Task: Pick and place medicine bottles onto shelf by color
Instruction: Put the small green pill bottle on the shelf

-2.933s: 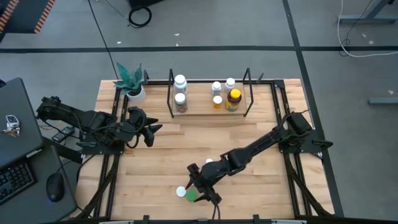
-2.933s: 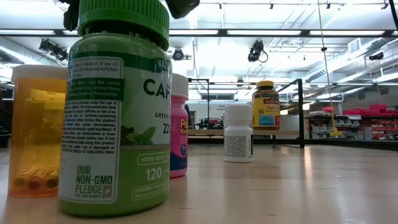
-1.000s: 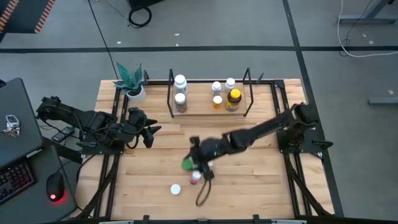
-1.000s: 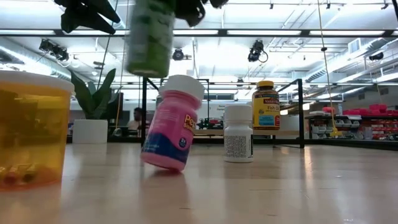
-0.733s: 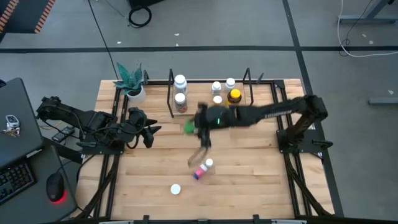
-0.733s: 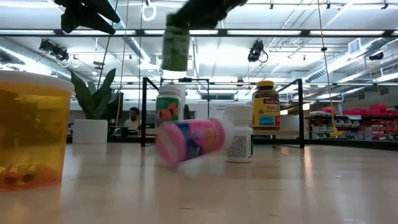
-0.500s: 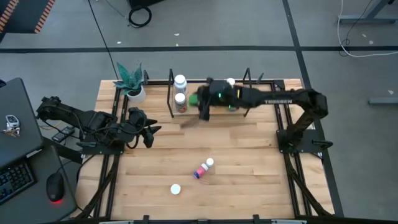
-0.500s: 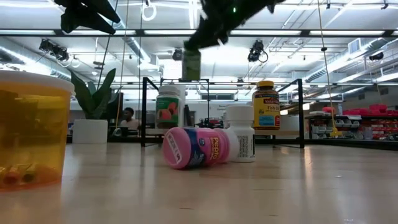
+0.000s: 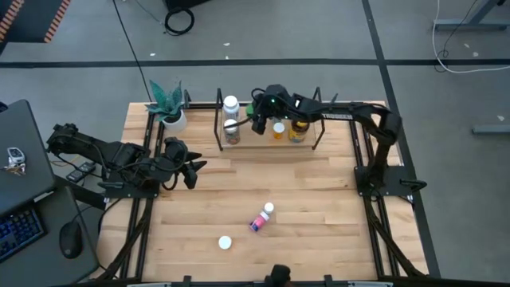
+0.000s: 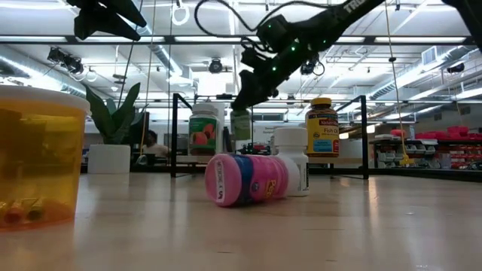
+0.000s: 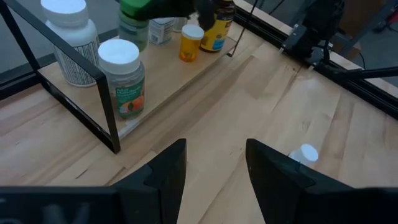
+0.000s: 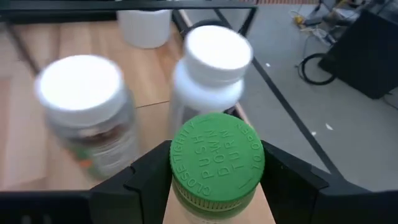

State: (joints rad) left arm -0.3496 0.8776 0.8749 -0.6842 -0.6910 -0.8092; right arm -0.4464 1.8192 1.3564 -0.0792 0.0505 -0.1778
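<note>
My right gripper (image 9: 259, 118) is over the left-middle of the black-rod shelf (image 9: 319, 119) at the table's far edge, shut on a green-capped bottle (image 10: 241, 124). On the shelf stand white-capped bottles (image 9: 231, 104), a small orange one (image 9: 278, 129) and the amber yellow-capped bottle (image 9: 300, 124). A pink bottle (image 9: 259, 218) lies on its side mid-table. An orange vial (image 9: 225, 242) stands near the front edge. My left gripper (image 9: 191, 167) is open and empty at the table's left. My right gripper pinches the bottle at its green cap (image 12: 217, 155), one finger (image 12: 146, 177) on each side. The fingers come from above at a slant. The bottle hangs about upright below them, its base (image 10: 241, 138) a little above the shelf's wooden base.
A potted plant (image 9: 167, 104) stands at the far left corner beside the shelf. The shelf's upright end loops (image 9: 219, 119) bound the bottles. In the low view a white bottle (image 10: 290, 162) shows behind the pink one. Bare wood lies between shelf and pink bottle.
My right gripper has carried the green-capped bottle from mid-table toward the far edge, over the shelf, and has gone down there. The pink bottle has tipped over, rolled a little and now lies on its side.
</note>
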